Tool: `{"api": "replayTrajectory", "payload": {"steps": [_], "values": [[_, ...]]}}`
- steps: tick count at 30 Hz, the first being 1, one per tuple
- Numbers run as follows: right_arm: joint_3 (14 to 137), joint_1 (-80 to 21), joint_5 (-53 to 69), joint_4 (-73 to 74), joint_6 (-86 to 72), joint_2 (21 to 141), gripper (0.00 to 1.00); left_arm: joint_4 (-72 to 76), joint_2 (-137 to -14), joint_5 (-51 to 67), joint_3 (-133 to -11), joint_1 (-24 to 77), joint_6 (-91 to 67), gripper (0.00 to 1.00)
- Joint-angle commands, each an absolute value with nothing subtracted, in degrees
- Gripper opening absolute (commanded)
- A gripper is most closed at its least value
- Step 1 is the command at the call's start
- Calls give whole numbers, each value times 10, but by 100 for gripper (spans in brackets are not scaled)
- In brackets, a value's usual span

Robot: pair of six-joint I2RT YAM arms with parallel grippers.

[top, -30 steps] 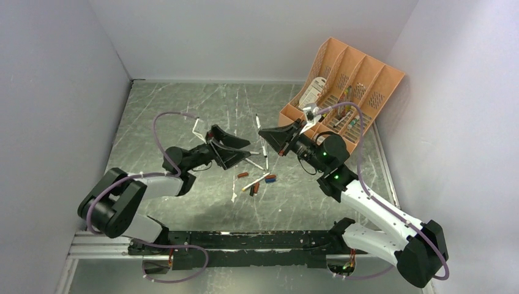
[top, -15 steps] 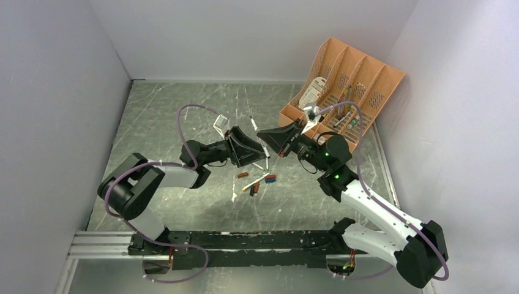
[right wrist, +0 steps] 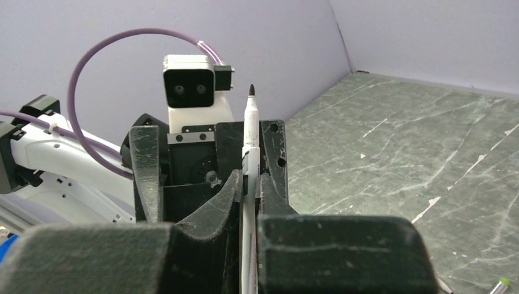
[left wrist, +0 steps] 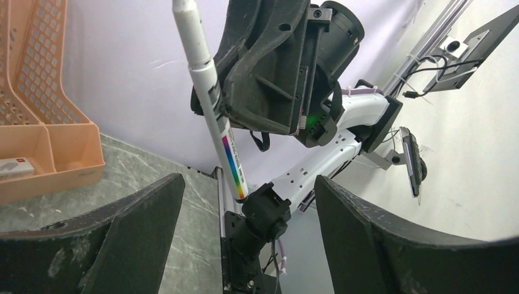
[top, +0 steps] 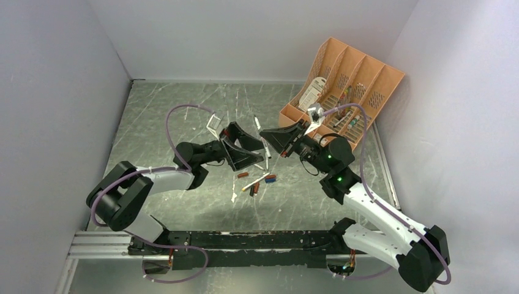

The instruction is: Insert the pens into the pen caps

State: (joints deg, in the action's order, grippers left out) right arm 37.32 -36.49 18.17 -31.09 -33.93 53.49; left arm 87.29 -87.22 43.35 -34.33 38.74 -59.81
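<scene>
Mid-table, above loose caps (top: 243,175): right claw (right wrist: 248,184) clamps pen (right wrist: 250,122), dark tip free. Left claw (left wrist: 248,184) wide, empty; pen dead ahead, upright across gap.

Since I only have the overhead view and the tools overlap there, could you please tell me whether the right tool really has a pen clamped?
Observer: Yes. The right wrist view shows the right tool shut on a pen, its dark tip uncapped.
Operator: Thank you. Does the left tool carry a cap?
Observer: No. The left wrist view shows the left tool open and empty.
Operator: Any marking on that pen?
Observer: Its barrel carries a rainbow stripe, seen from the left wrist.
</scene>
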Motion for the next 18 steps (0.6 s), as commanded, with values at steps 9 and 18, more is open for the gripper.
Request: {"api": "replayTrajectory", "payload": {"steps": [9,18], "values": [[363,-366,195,-346,-365,556,0,1035,-910,434,-374,406,-600,70],[367,-367,174,-310,-345,550,0,988,-899,406,-371,406,-559,7]]}}
